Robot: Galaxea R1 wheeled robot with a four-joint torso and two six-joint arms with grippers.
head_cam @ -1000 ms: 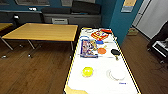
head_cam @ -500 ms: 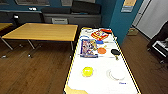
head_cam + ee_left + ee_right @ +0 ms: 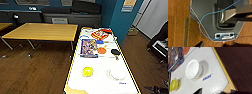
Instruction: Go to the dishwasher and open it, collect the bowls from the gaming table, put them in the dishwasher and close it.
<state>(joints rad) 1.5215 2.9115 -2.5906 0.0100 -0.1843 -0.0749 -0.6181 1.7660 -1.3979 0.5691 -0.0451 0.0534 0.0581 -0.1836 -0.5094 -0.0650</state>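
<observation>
The gaming table [image 3: 100, 85] has a glossy white top with a yellow edge and stands right in front of me. A lime-yellow bowl [image 3: 87, 71] sits on its near left part. Farther back are an orange bowl [image 3: 101, 50] and a black round thing [image 3: 115, 52] that I cannot tell is a bowl. My right gripper [image 3: 216, 92] hovers open over the table's near corner [image 3: 211, 65], close to the white bowl. My left gripper [image 3: 218, 45] hangs open above my own grey base. The dishwasher is out of view.
A white bowl [image 3: 117, 74] with a red ring [image 3: 193, 69] stands near the right edge. Colourful boxes [image 3: 88, 47] and a red packet [image 3: 100, 33] lie farther back. A yellow-topped table [image 3: 42, 31] stands to the left, a teal wall [image 3: 122, 20] to the right, and wooden floor [image 3: 32, 72] all round.
</observation>
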